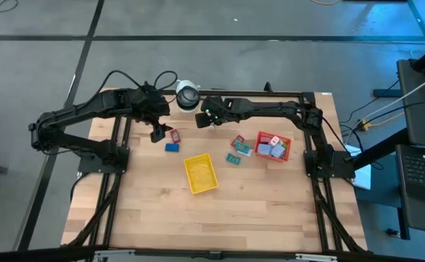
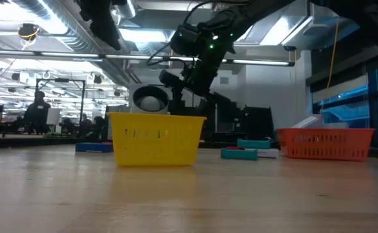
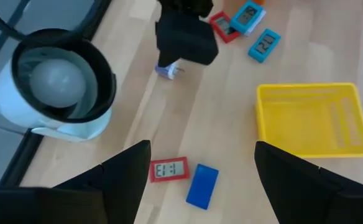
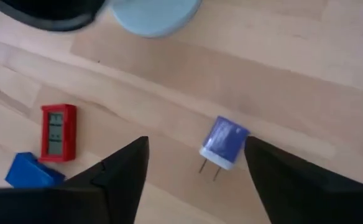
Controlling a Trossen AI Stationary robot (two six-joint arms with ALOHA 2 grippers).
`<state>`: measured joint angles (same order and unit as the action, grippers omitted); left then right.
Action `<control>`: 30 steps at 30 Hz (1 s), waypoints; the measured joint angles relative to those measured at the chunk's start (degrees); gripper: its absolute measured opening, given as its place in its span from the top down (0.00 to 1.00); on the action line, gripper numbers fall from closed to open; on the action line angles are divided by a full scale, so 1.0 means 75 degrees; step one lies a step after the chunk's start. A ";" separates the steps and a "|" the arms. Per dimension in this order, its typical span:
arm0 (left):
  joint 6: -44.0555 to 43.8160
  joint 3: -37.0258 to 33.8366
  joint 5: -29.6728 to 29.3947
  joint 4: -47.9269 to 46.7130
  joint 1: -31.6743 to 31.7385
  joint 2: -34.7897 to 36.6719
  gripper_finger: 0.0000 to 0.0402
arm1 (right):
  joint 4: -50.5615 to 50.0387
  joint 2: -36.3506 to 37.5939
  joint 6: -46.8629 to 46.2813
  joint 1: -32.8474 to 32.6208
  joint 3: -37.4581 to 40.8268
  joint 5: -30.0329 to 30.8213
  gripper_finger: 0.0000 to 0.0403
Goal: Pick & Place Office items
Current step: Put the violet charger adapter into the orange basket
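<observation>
My left gripper (image 1: pixel 157 135) (image 3: pixel 202 144) hangs open above a small red clock-faced block (image 3: pixel 169 169) (image 1: pixel 175 135) and a blue block (image 3: pixel 202 185) (image 1: pixel 172 147), both flat on the table. My right gripper (image 1: pixel 204 119) (image 4: pixel 196 142) is open above a lavender plug-like block (image 4: pixel 224 142) (image 3: pixel 169 71), which lies on its side between the fingers, apart from them. More red and teal blocks (image 1: pixel 238 149) lie between the yellow tray (image 1: pixel 200 173) and the red-orange tray (image 1: pixel 273 146). That tray holds several small items.
A white round object with a dark centre (image 1: pixel 186 94) (image 3: pixel 54 87) stands at the far edge between the two arms. The yellow tray (image 2: pixel 155 139) sits mid-table and the red-orange tray (image 2: pixel 325 142) to its right. Bare wood stretches along the near half.
</observation>
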<state>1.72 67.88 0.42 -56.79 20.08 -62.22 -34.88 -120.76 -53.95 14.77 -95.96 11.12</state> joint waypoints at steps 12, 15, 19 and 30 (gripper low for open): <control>0.0003 0.0000 0.0156 0.0005 -0.0486 0.0000 0.29 | -0.0184 -0.0391 -0.0554 0.0084 0.0000 0.0306 0.22; 0.0003 0.0000 0.0156 0.0005 -0.0632 0.0000 0.29 | -0.0155 -0.0501 -0.0693 0.0064 0.0001 0.0261 0.22; 0.0005 0.0069 0.0156 0.0004 -0.0780 -0.0003 0.29 | -0.0210 -0.0706 -0.0912 0.0009 0.0006 0.0182 0.22; 0.0009 0.0895 0.0292 0.0008 -0.0874 -0.0003 0.29 | -0.0236 -0.1063 -0.1206 -0.0001 0.0006 0.0060 0.22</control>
<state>1.78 74.59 2.61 -56.73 13.52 -62.24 -36.64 -128.73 -62.99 14.76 -95.92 11.57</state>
